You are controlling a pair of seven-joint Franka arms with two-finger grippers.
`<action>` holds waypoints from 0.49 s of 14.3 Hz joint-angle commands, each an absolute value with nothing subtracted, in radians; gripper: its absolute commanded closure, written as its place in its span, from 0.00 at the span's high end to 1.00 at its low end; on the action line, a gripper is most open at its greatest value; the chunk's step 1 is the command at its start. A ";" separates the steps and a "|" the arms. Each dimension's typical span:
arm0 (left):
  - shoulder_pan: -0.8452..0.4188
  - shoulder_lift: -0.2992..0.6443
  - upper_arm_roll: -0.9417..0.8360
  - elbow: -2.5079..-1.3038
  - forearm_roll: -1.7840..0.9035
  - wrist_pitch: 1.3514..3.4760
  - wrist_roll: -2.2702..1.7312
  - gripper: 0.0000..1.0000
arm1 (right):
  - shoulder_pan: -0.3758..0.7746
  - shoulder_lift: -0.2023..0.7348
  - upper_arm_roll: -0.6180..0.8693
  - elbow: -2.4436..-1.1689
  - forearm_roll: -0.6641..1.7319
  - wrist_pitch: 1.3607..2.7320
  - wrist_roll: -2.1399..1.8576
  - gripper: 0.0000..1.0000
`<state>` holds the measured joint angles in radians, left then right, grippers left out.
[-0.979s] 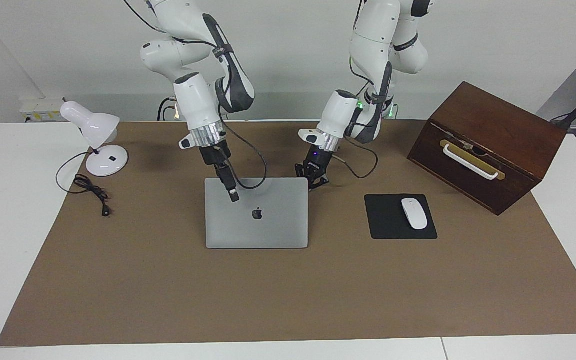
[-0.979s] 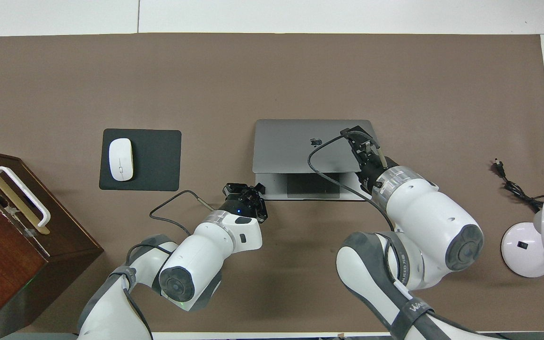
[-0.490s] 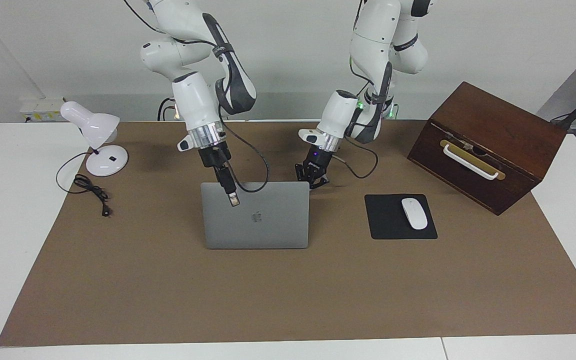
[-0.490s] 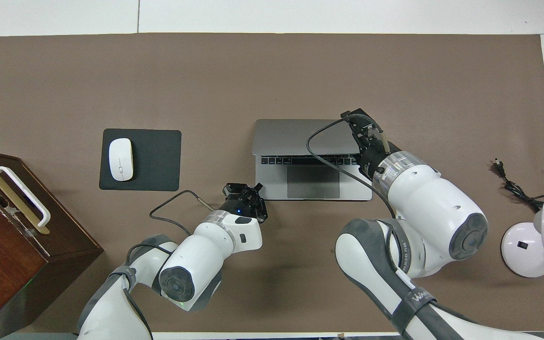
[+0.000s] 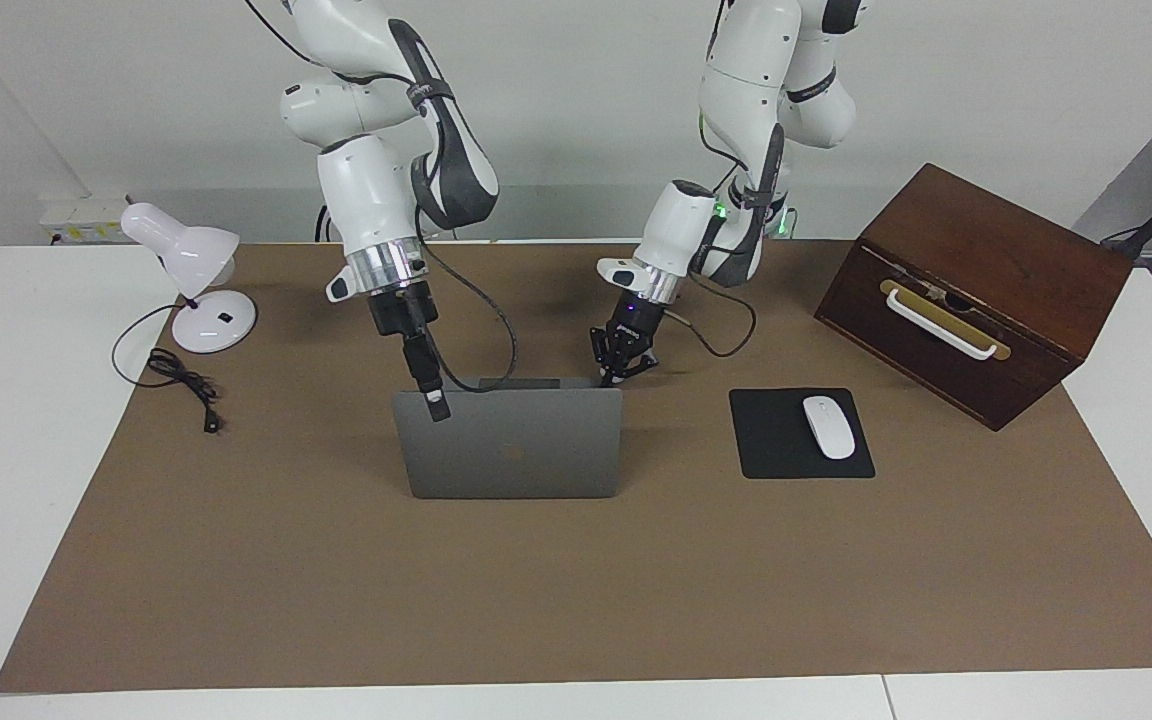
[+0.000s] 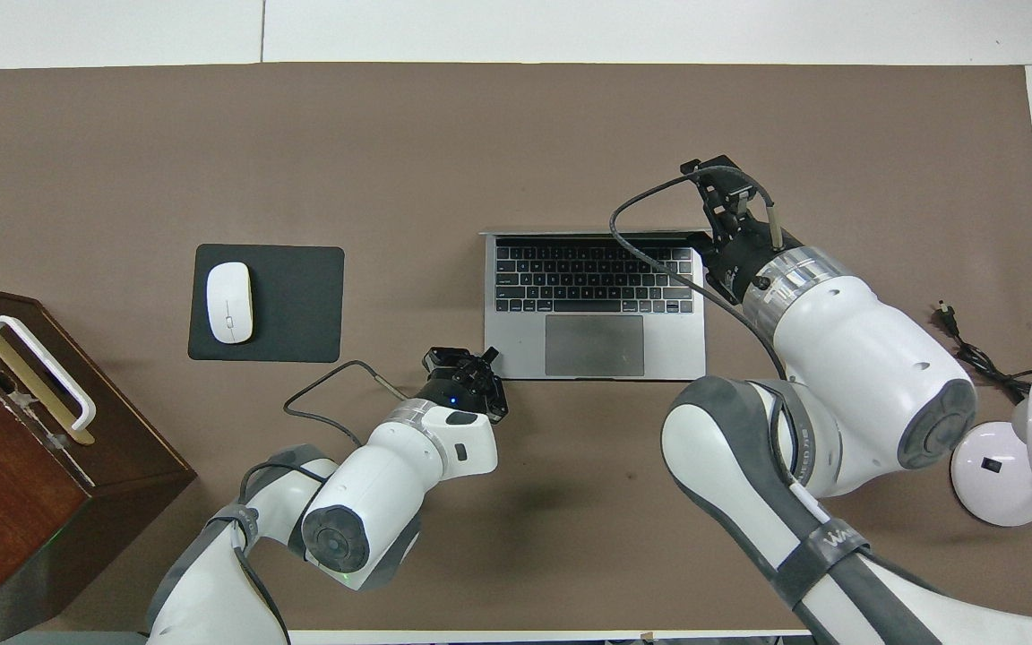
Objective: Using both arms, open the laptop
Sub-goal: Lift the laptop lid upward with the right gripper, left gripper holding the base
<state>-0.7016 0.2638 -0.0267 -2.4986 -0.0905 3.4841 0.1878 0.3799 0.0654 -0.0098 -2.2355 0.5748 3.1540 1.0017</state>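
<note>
The silver-grey laptop [image 5: 516, 450] stands open in the middle of the brown mat, its lid about upright. The overhead view shows its black keys and grey trackpad [image 6: 595, 345]. My right gripper [image 5: 435, 402] is at the lid's top edge, at the corner toward the right arm's end, wide open; it also shows in the overhead view [image 6: 735, 202]. My left gripper [image 5: 620, 368] is low at the corner of the laptop's base nearest the robots, toward the left arm's end, and it shows in the overhead view too [image 6: 480, 360].
A black mouse pad [image 5: 776, 450] with a white mouse [image 5: 828, 427] lies beside the laptop toward the left arm's end. A brown wooden box [image 5: 976, 290] with a white handle stands past it. A white desk lamp [image 5: 198, 290] and its black cable [image 5: 181, 385] are at the right arm's end.
The lid has swung up from a slight opening to about upright, uncovering the keyboard. My right gripper rose with the lid's edge. My left gripper has stayed at the base corner.
</note>
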 commanded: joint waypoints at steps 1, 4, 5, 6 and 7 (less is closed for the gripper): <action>-0.707 0.301 -0.017 -2.484 -0.086 3.505 0.204 0.00 | 0.359 0.097 -0.002 -2.195 0.603 3.168 0.959 1.00; -0.707 0.301 -0.017 -2.484 -0.086 3.505 0.204 0.00 | 0.339 0.097 -0.002 -2.191 0.603 3.160 0.939 1.00; -0.707 0.301 -0.018 -2.484 -0.086 3.505 0.204 0.00 | 0.331 0.097 -0.002 -2.184 0.603 3.157 0.931 1.00; -0.707 0.301 -0.017 -2.484 -0.086 3.505 0.204 0.00 | 0.330 0.106 -0.002 -2.174 0.603 3.154 0.931 1.00; -0.707 0.301 -0.018 -2.484 -0.086 3.505 0.204 0.00 | 0.327 0.112 -0.002 -2.162 0.603 3.151 0.931 1.00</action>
